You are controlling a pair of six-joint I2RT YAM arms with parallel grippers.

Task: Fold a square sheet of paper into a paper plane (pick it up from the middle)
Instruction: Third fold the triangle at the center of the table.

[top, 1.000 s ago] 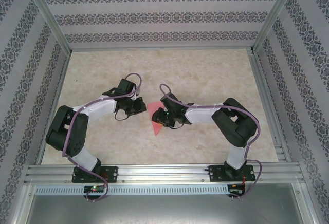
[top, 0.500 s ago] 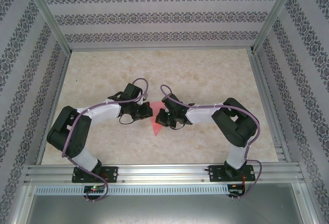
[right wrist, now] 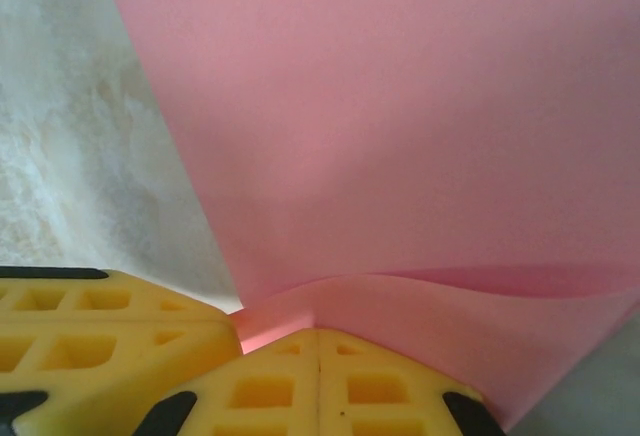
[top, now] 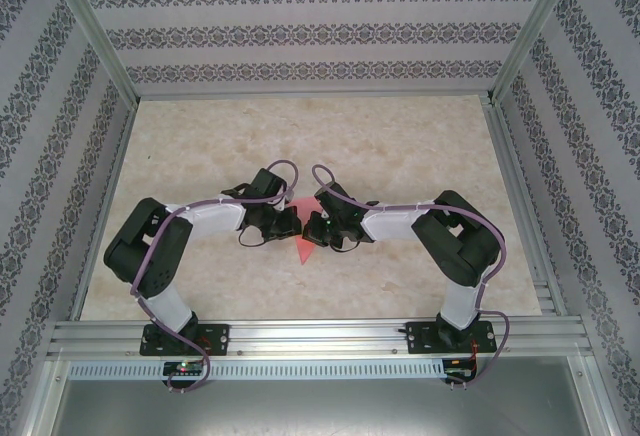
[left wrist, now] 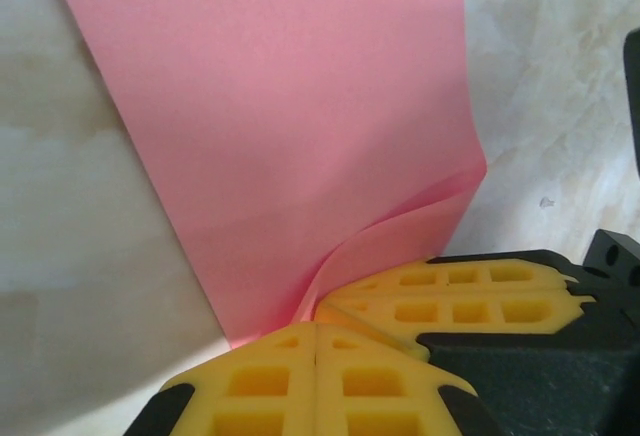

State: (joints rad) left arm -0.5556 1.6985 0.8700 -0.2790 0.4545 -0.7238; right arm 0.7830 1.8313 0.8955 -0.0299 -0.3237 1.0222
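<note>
The salmon-pink sheet of paper [top: 303, 247] lies on the table between the two arms, folded into a wedge that points toward the near edge. In the left wrist view the paper [left wrist: 290, 106] lies flat, with one flap curling up at its near edge. My right gripper [right wrist: 317, 336] is shut, and the raised flap [right wrist: 430, 306] runs into its tips. My left gripper [left wrist: 317, 331] is shut too, its tips at the paper's near corner and touching the right gripper's yellow fingers [left wrist: 450, 296]. From above, the left gripper [top: 291, 222] and the right gripper [top: 313, 226] meet over the paper.
The marbled tabletop [top: 400, 136] spreads wide behind and beside the arms. Patterned walls [top: 320, 31] and aluminium posts fence it in. A metal rail [top: 320, 336] carrying both arm bases runs along the near edge.
The left arm has swung right until its gripper meets the right one at the paper. The right gripper has shut on the paper's raised flap; its arm barely moved.
</note>
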